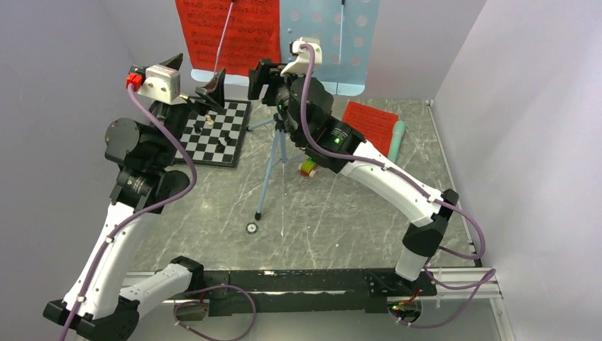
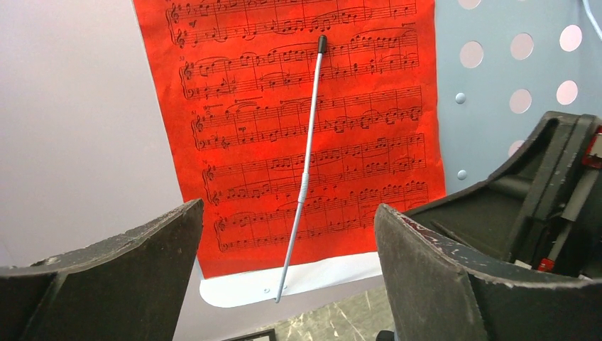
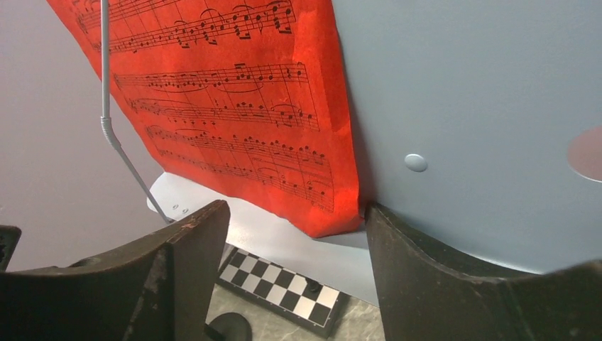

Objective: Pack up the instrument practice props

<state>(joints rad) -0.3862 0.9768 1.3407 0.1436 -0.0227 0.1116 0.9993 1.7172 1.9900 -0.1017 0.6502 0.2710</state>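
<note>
The left end effector (image 1: 193, 73) (image 2: 287, 213) is released: its two jaws stand wide apart and nothing is between them. It hangs above the far edge of the chessboard (image 1: 213, 135) and faces the red sheet-music page (image 1: 227, 32) (image 2: 305, 128) on the stand, with some free space before it.

The right end effector (image 1: 264, 82) (image 3: 297, 213) is also released, with its jaws apart. It is close to the lower edge of the light blue music stand (image 1: 330, 42) (image 3: 483, 106). In its wrist view the lower right corner of the red page (image 3: 234, 121) hangs in the gap between the two fingers. I cannot tell whether a finger touches the paper.

The red page covers the left half of the perforated panel (image 2: 490, 106), and its bottom edge is at the pale ledge (image 2: 319, 277). A thin grey rod (image 2: 305, 170) (image 3: 105, 71) lies slanted across the page, from the ledge upward. The panel stands on a tripod (image 1: 273, 160) near the middle of the grey marbled surface (image 1: 341, 220).

A second red page (image 1: 370, 122) lies flat on the surface to the right of the stand. The mint-green toy microphone (image 1: 396, 141) lies just beside its right edge. A small multicoloured block toy (image 1: 308, 168) lies under the right arm, near the tripod. The chessboard, with several pieces on it, lies to the left of the tripod.
</note>
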